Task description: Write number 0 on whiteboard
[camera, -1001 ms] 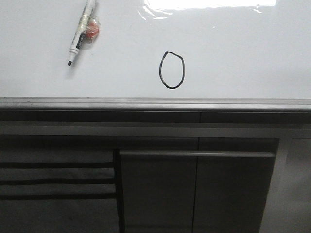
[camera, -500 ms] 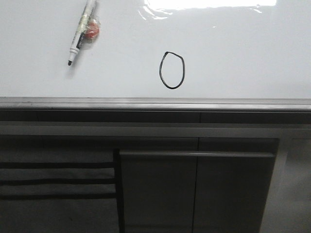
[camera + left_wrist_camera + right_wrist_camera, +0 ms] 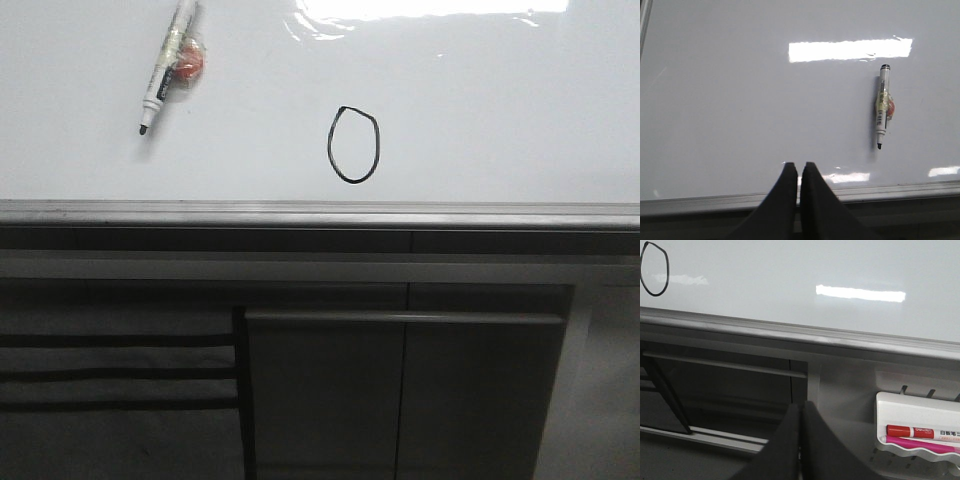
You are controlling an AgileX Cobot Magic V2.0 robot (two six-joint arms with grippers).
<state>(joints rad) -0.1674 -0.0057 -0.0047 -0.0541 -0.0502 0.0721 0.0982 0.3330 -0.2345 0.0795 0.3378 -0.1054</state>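
The number 0 [image 3: 354, 145], a thin black oval outline, stands on the glossy whiteboard [image 3: 500, 110] near its grey front edge; it also shows in the right wrist view [image 3: 654, 268]. A white marker pen [image 3: 166, 64] with a black tip lies loose on the board at the far left, also seen in the left wrist view [image 3: 883, 105]. My left gripper [image 3: 800, 167] is shut and empty over the board's front edge, apart from the pen. My right gripper [image 3: 801, 407] is shut and empty, by the board's front edge. Neither gripper shows in the front view.
A grey metal edge strip [image 3: 320, 212] runs along the board's front. Dark grey cabinet panels [image 3: 400, 400] lie below it. A white tray [image 3: 917, 432] holding a red and a pink marker hangs at the right. A small orange object [image 3: 190, 64] lies by the pen.
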